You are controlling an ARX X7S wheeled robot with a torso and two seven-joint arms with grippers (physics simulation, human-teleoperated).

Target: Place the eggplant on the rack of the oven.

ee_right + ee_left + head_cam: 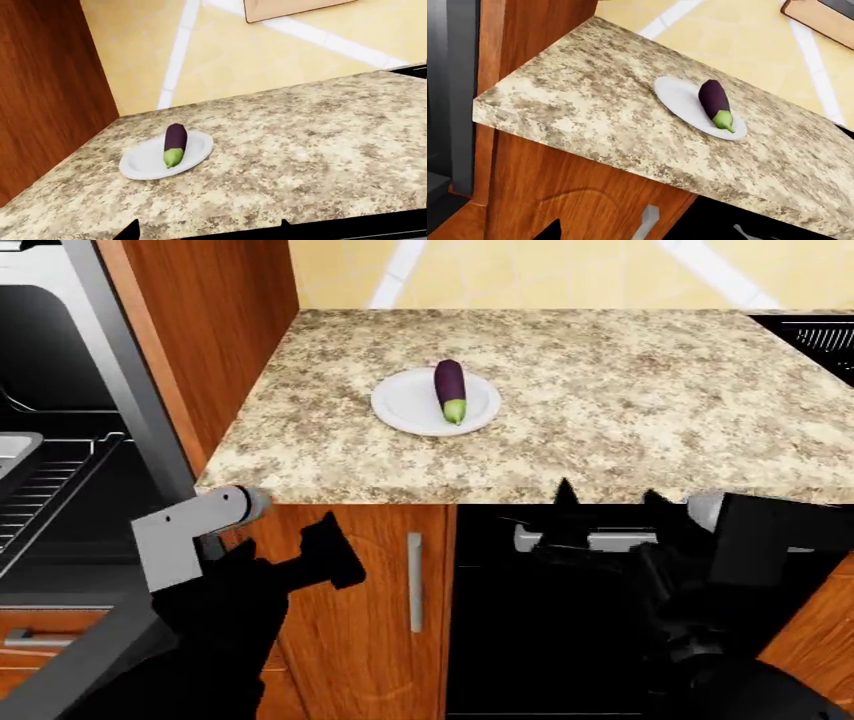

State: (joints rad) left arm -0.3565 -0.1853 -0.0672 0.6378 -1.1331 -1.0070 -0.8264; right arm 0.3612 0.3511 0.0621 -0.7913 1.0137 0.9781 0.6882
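The eggplant [450, 388] is dark purple with a green stem end and lies on a white plate [400, 405] on the speckled counter. It also shows in both wrist views, as the eggplant [714, 99] and the eggplant [175, 142]. The oven [131, 390] stands open at the far left, its wire rack [47, 495] low in the dark cavity. My left gripper [327, 545] hangs below the counter edge in front of the wooden cabinet door, and one fingertip [552, 230] shows. My right gripper [607, 498] sits at the counter's front edge, with both tips wide apart and nothing between them. Neither gripper touches the eggplant.
A black-fronted appliance with a silver bar handle [587, 538] sits under the counter on the right. The cabinet door has a vertical silver handle [414, 580]. A grey tray [14, 452] lies in the oven above the rack. A dark grille [821, 340] is at the counter's far right.
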